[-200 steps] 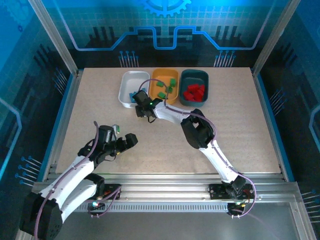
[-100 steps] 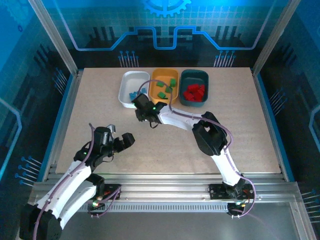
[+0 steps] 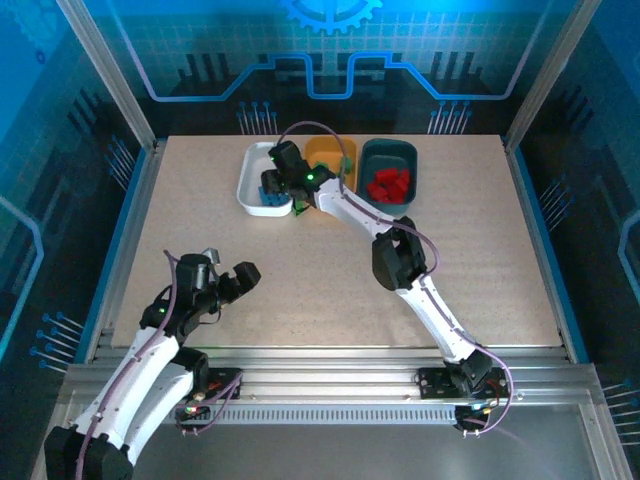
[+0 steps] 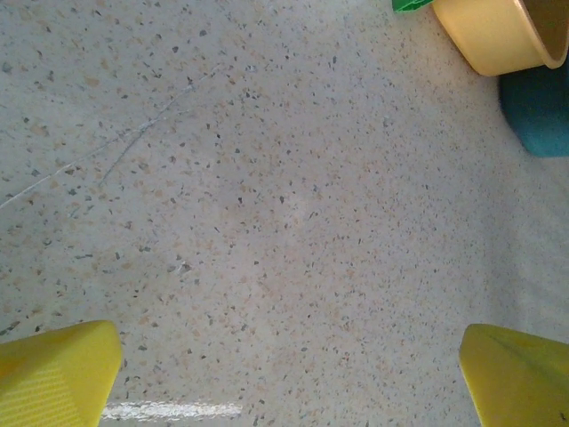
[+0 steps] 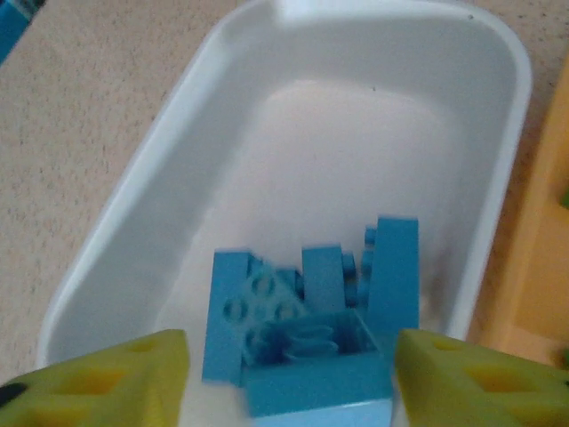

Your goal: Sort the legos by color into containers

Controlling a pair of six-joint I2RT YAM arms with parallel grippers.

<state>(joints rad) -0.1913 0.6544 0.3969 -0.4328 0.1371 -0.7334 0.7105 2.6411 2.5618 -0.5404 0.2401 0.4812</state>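
My right gripper (image 3: 272, 190) hangs over the white tray (image 3: 248, 190). In the right wrist view its jaws (image 5: 292, 378) stand open, with a light blue brick (image 5: 320, 387) loose between them and a gap on its left side. Under it, several more light blue bricks (image 5: 267, 302) lie heaped in the white tray (image 5: 133, 205). The orange-yellow tray (image 3: 322, 152) is partly covered by the right arm. Red bricks (image 3: 388, 185) fill the dark teal tray (image 3: 390, 150). My left gripper (image 3: 228, 275) is open over bare table near the front left, with nothing between its fingers (image 4: 62, 374).
A small green brick (image 3: 298, 208) lies on the table at the near corner of the orange-yellow tray (image 4: 498, 40); the left wrist view catches it (image 4: 411, 4) at the top edge. The dark teal tray (image 4: 538, 116) sits beside it. Aluminium frame rails border the table.
The right gripper moved from the table in front of the trays to above the white tray, and its jaws opened. The left arm drew back toward the near left.
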